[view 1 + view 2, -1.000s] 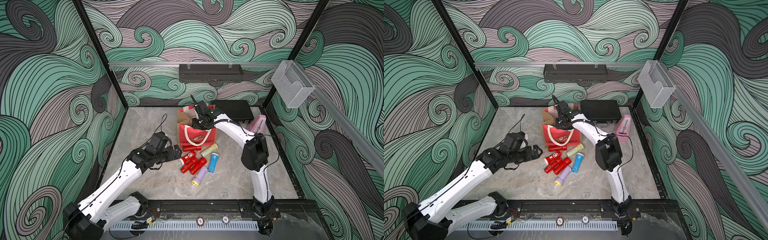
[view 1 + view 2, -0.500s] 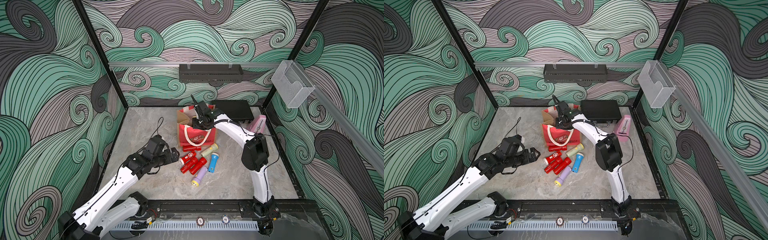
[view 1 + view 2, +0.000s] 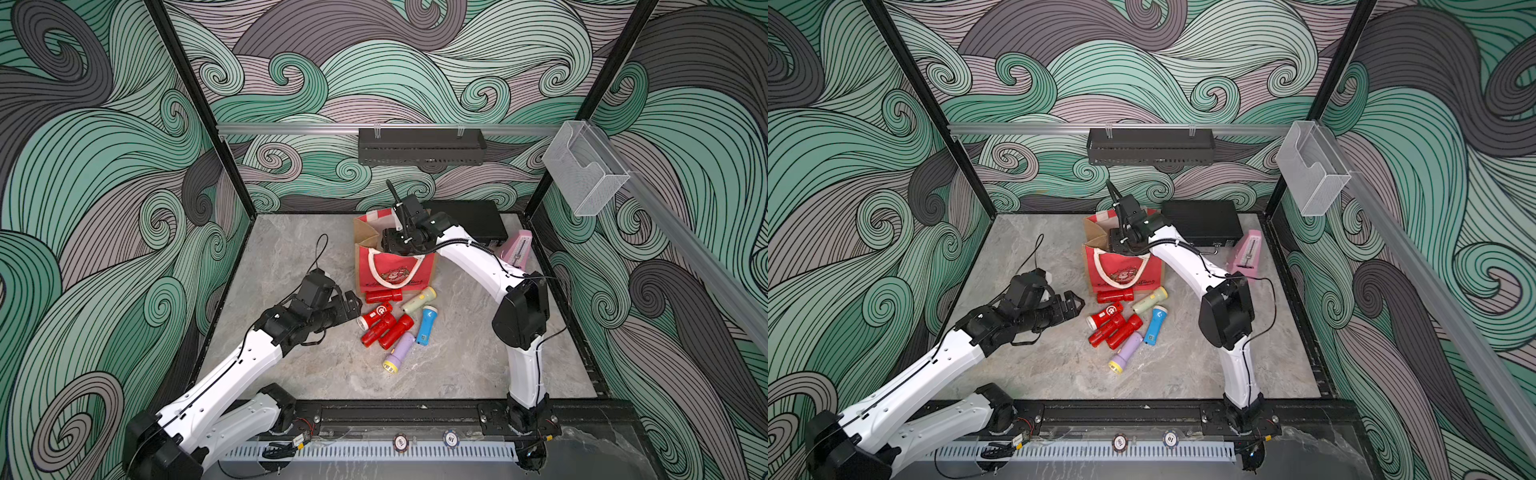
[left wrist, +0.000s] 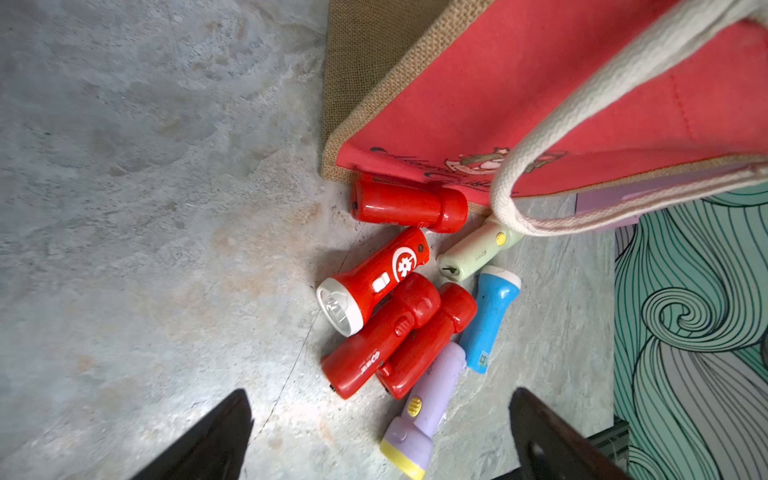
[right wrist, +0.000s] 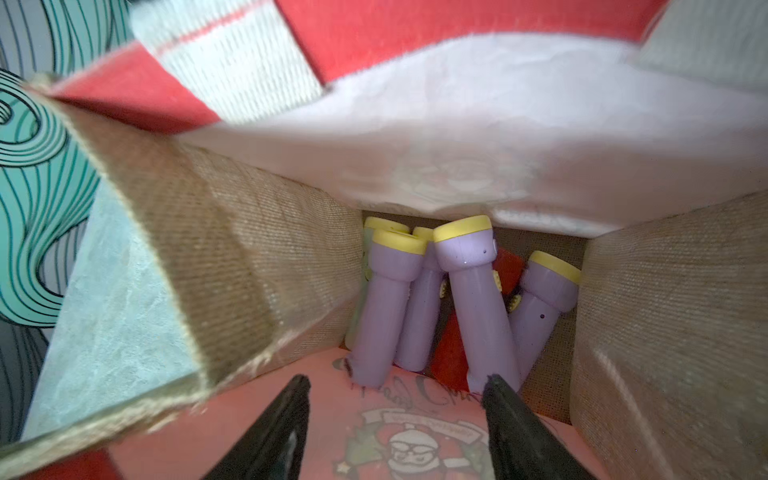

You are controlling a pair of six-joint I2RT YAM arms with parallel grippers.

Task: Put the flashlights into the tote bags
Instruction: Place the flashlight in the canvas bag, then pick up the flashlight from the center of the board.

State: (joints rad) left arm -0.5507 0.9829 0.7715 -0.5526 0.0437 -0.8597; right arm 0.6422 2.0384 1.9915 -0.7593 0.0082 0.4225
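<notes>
While the right claw (image 5: 397,380) hangs unclenched and empty inside the red tote bag (image 3: 392,272) at centre frame, lilac flashlights (image 5: 478,299) lean together on the bag's floor. Seven other flashlights (image 3: 390,328) lie clustered on the table (image 3: 291,249) just below the bag, the left claw (image 4: 380,392) spread wide at their left.

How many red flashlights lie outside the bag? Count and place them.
4. One red flashlight against the tote bag; a white-headed one beside it; two side by side by the lilac flashlight. Others may be hidden.
</notes>
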